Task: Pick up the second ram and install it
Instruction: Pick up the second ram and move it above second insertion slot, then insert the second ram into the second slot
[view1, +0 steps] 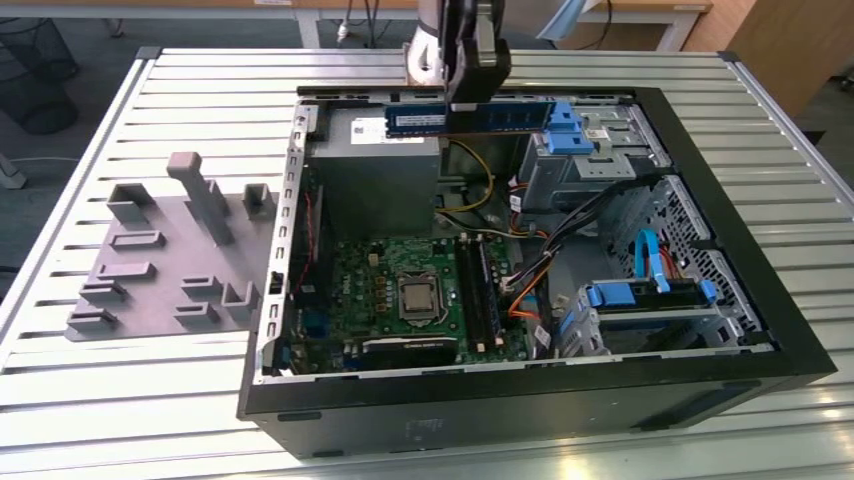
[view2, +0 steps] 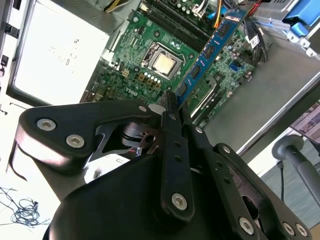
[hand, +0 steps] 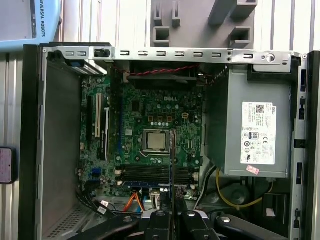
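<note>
In the exterior view the gripper (view1: 467, 98) hangs over the open computer case (view1: 747, 300). Its jaws are clamped on the middle of the second ram (view1: 517, 117), which runs level out to either side of them.

In the second wrist view the second ram (view2: 215, 42) juts from between the jaws, with the motherboard (view2: 150, 75) beyond.

In the first wrist view it shows edge-on, ahead of the jaws and across the memory slots (hand: 150, 175) (crosswise, it seems).

The pick-up looks done, and the carry is in hand. Seating likely calls for turning the stick parallel to a slot, then pressing it straight down.

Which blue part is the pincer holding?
The long flat blue circuit-board stick, clamped in the pincer; the blue plastic drive brackets sit inside the black computer case.
</note>
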